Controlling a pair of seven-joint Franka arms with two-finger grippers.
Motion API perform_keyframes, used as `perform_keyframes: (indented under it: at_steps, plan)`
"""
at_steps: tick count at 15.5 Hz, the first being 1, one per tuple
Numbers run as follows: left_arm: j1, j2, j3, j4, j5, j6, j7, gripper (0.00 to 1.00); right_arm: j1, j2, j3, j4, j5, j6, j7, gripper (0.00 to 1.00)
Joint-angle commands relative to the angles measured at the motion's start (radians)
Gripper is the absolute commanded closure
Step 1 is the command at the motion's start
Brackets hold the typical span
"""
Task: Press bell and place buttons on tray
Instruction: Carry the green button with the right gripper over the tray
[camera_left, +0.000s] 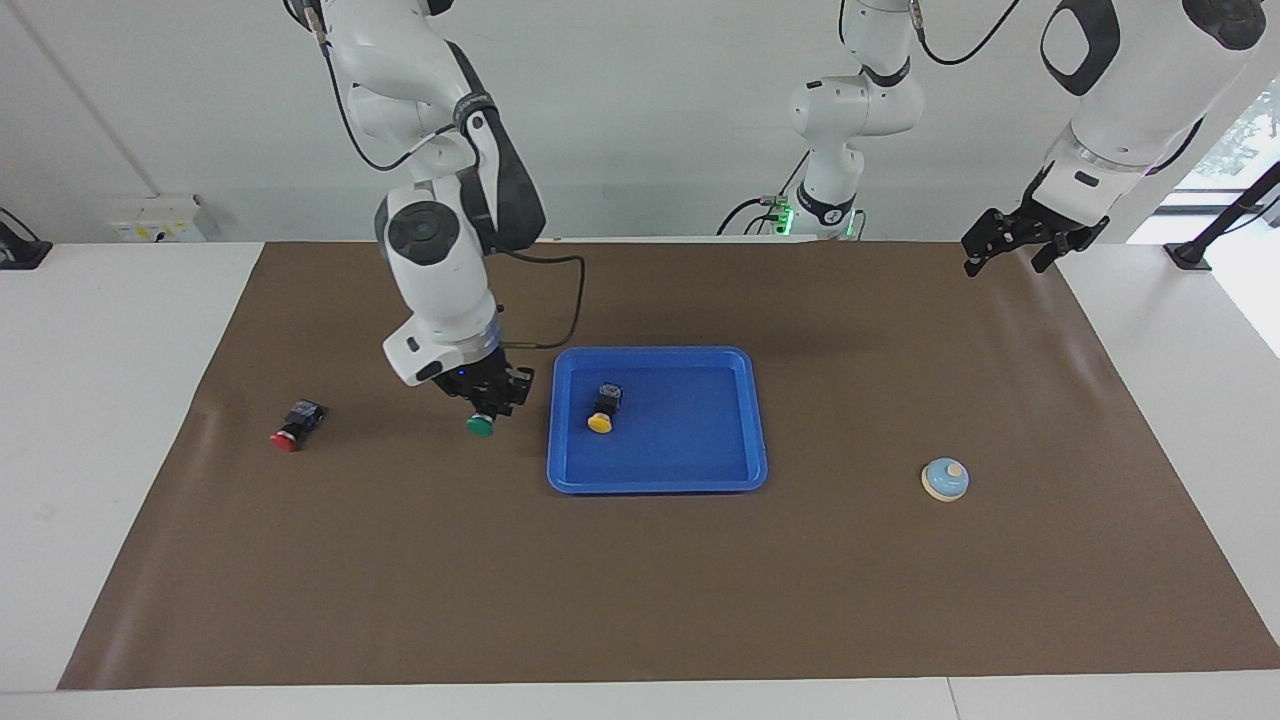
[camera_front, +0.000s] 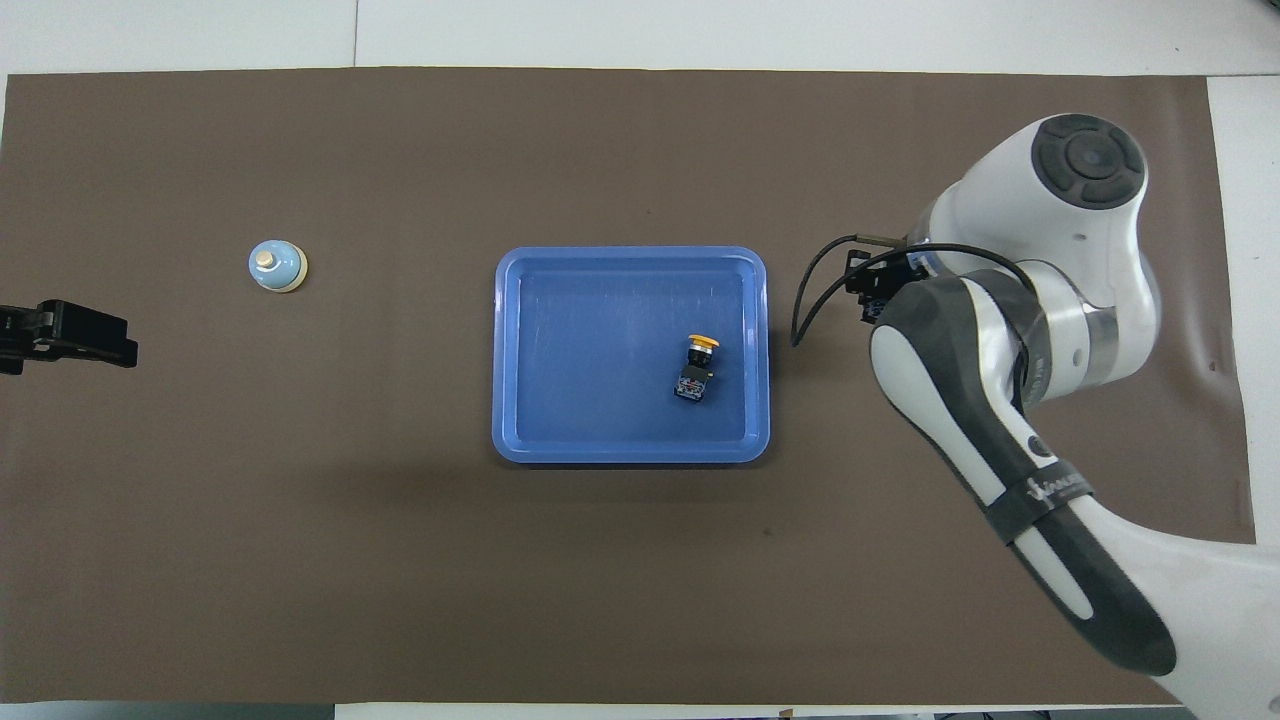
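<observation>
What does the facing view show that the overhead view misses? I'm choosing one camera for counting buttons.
Only the facing view shows the red button on the mat and the green button in the right gripper. The overhead view alone adds nothing: the right arm hides both. Both show the yellow button in the tray, the bell and the waiting left gripper.

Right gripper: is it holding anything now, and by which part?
Yes. The right gripper holds the green button by its dark body, cap pointing down, beside the tray. The left gripper holds nothing.
</observation>
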Motion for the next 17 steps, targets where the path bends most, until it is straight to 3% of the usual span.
perform_keyframes:
  at_steps: [1,7,11,17]
  plan:
    - [0.001,-0.016,0.003,-0.009,-0.015,0.000,0.001,0.00,0.104,0.012,-0.001,0.028,0.066,-0.005,0.087,1.00]
    - [0.001,-0.016,0.003,-0.009,-0.015,0.000,0.001,0.00,0.273,0.118,-0.004,0.062,0.088,0.097,0.246,1.00]
    - [0.001,-0.016,0.003,-0.009,-0.015,0.000,0.001,0.00,0.342,0.205,-0.008,0.065,0.080,0.231,0.337,1.00]
    - [0.001,-0.014,0.003,-0.009,-0.015,0.000,0.001,0.00,0.323,0.215,-0.008,0.045,0.066,0.277,0.316,1.00]
